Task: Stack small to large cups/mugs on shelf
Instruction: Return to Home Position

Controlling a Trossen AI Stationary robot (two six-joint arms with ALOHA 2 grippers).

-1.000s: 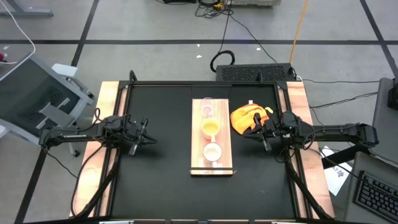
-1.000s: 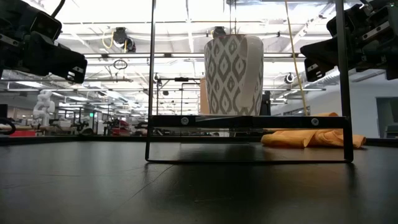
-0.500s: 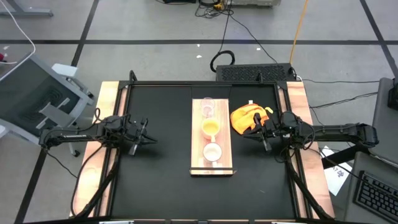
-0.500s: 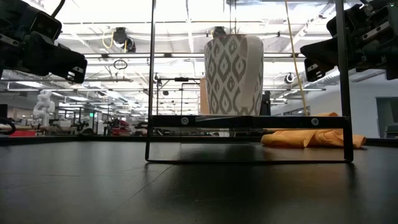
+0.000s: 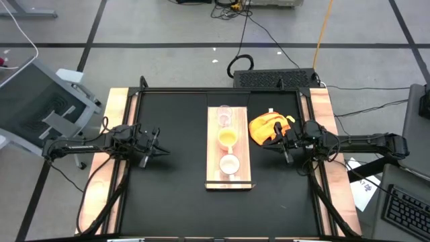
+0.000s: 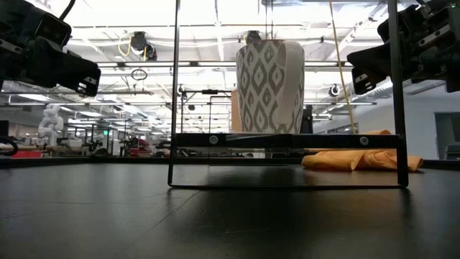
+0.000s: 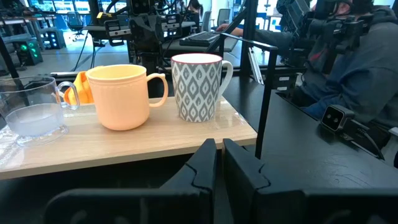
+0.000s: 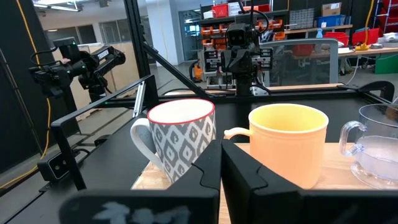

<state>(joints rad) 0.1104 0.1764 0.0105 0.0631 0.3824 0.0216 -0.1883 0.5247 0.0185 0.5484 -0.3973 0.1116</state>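
Observation:
Three cups stand in a row on the light wooden shelf [image 5: 229,146] at the table's middle. The clear glass cup [image 5: 224,117] is farthest, the orange-yellow mug [image 5: 227,138] is in the middle, and the white patterned mug [image 5: 230,163] is nearest. They also show in the left wrist view as the glass cup [image 7: 34,115], the yellow mug [image 7: 121,94] and the white mug [image 7: 198,86]. My left gripper [image 5: 158,143] is shut and empty near the table's left edge. My right gripper [image 5: 274,142] is shut and empty right of the shelf.
An orange-yellow cloth [image 5: 267,126] lies on the table between the shelf and my right gripper. A thin black frame [image 6: 287,162] holds the shelf above the tabletop. A person [image 7: 348,68] sits beyond the table's right side.

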